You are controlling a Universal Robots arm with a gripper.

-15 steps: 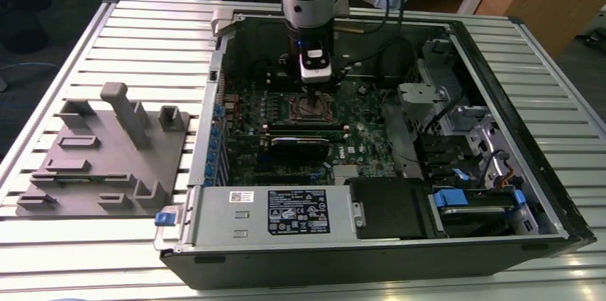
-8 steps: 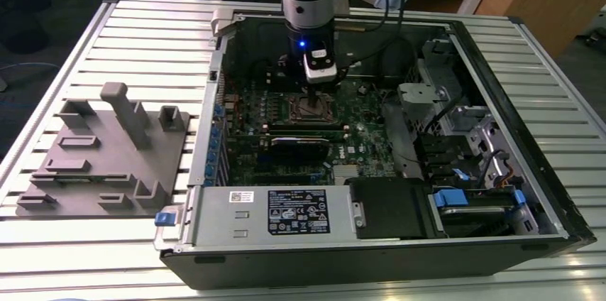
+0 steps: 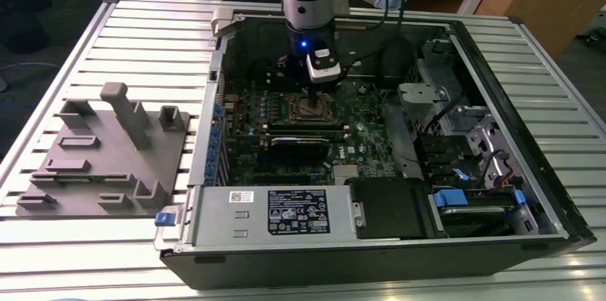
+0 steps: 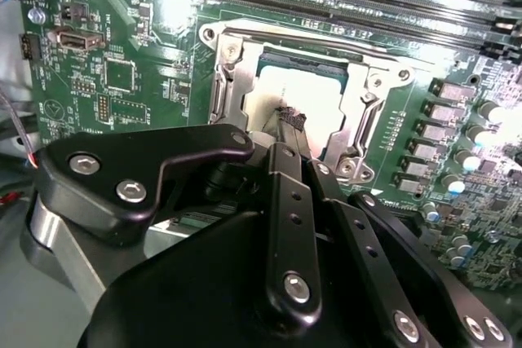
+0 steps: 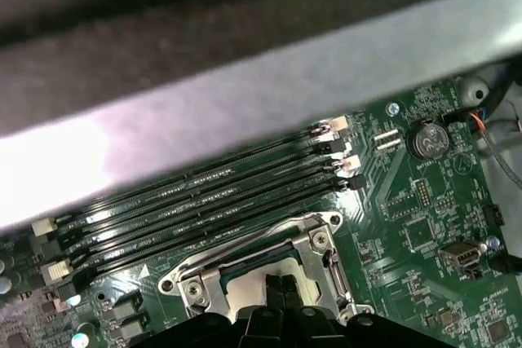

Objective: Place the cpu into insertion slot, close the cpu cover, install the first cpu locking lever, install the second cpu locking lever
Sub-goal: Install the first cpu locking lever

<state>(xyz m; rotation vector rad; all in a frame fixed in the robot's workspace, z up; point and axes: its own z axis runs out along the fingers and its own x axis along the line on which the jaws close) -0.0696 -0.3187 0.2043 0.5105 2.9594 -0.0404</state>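
Observation:
The cpu (image 4: 314, 95) lies flat in the insertion slot (image 4: 277, 61), its pale silver top showing. Around it lies a grey metal frame, the cpu cover (image 4: 227, 87), flat on the green motherboard (image 4: 155, 79). My gripper (image 4: 289, 119) is shut, with its dark fingertips pressed together and resting on the chip's top near one edge. In the first wrist view the gripper (image 5: 282, 285) stands over the chip (image 5: 245, 291) inside the frame (image 5: 314, 242). In the exterior view the gripper (image 3: 313, 95) reaches straight down into the open computer case onto the socket (image 3: 310, 108).
Long black memory slots (image 5: 204, 201) run beside the socket. The case wall (image 5: 245, 95) stands close behind them. A power supply (image 3: 274, 212), a black card (image 3: 301, 141) and drive cages (image 3: 455, 123) crowd the case. A grey fixture plate (image 3: 104, 152) lies on the table at the exterior view's left.

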